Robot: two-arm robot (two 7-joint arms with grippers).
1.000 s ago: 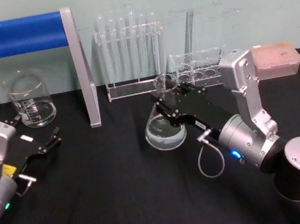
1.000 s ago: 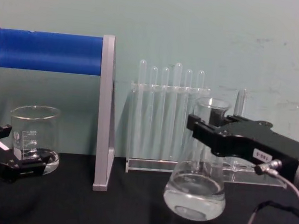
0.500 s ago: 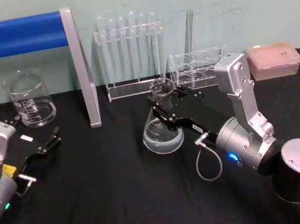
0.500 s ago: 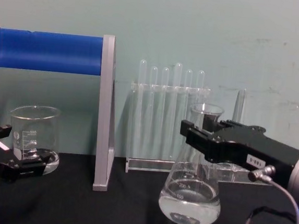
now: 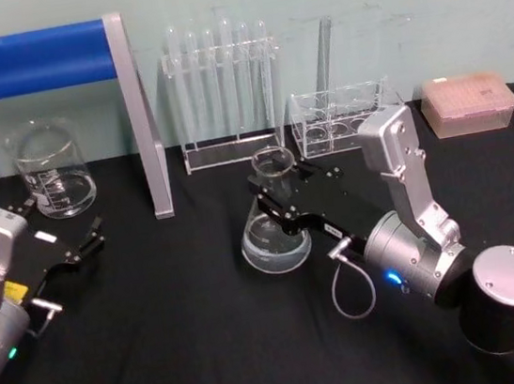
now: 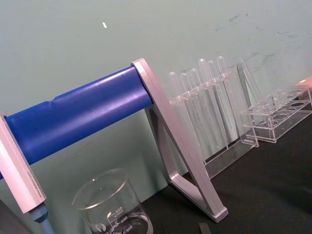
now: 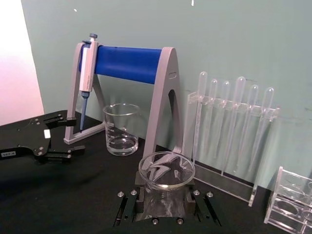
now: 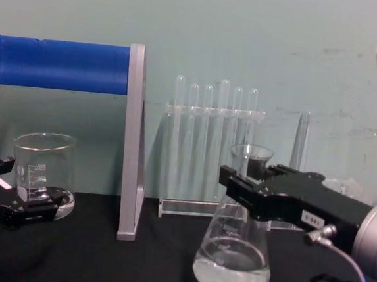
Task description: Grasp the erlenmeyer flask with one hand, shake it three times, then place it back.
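Fingers of right gripper (image 5: pixel 270 197) clamp erlenmeyer flask (image 8: pixel 231 270) neck; white label (image 8: pixel 312 219) illegible. Left gripper (image 5: pixel 64 222) parked, fingers apart.

Glassware before a green wall (image 6: pixel 146 29).
Nearest the left pincer (image 5: pixel 65 219) stands a beaker (image 6: pixel 109 204), then the blue-barred stand (image 6: pixel 83 114), test tubes (image 6: pixel 209 107) farther beyond.

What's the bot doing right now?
The right gripper is shut on the neck of the erlenmeyer flask, which is upright with a little clear liquid, in front of the test tube rack. I can't tell whether its base touches the black table. The left gripper sits open and idle near the beaker.
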